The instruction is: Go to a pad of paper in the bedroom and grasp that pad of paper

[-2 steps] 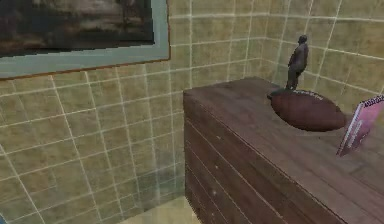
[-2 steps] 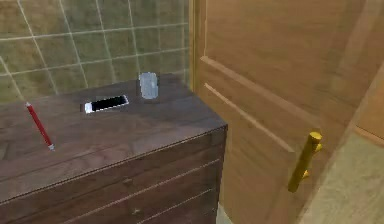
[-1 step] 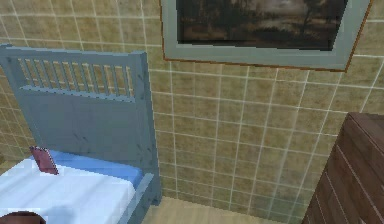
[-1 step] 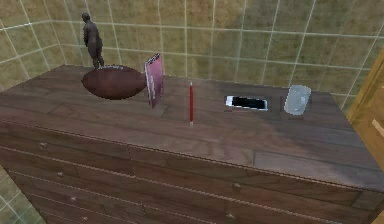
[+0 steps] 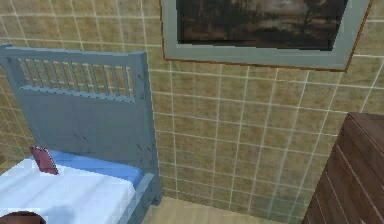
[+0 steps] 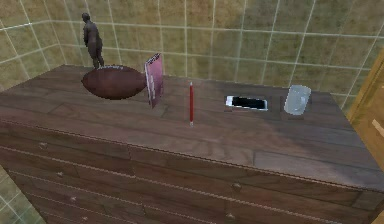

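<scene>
One pinkish pad (image 6: 155,78) stands upright on the wooden surface (image 6: 120,135).

I take that thin slab for the pad of paper (its shape fits, though I can't be certain). It stands on edge just beside a brown football (image 6: 113,81), with a red pencil (image 6: 191,100) near it. A phone (image 6: 246,102) and a glass (image 6: 297,98) sit farther along, and a small statue (image 6: 92,40) stands toward the back corner. I'd expect it to be light, fairly stiff across the cover, bendy through the pages, and easily toppled, so I'd take it near the top edge, across its thin faces. I can read no writing on it. I cannot tell the end effector's state.
</scene>
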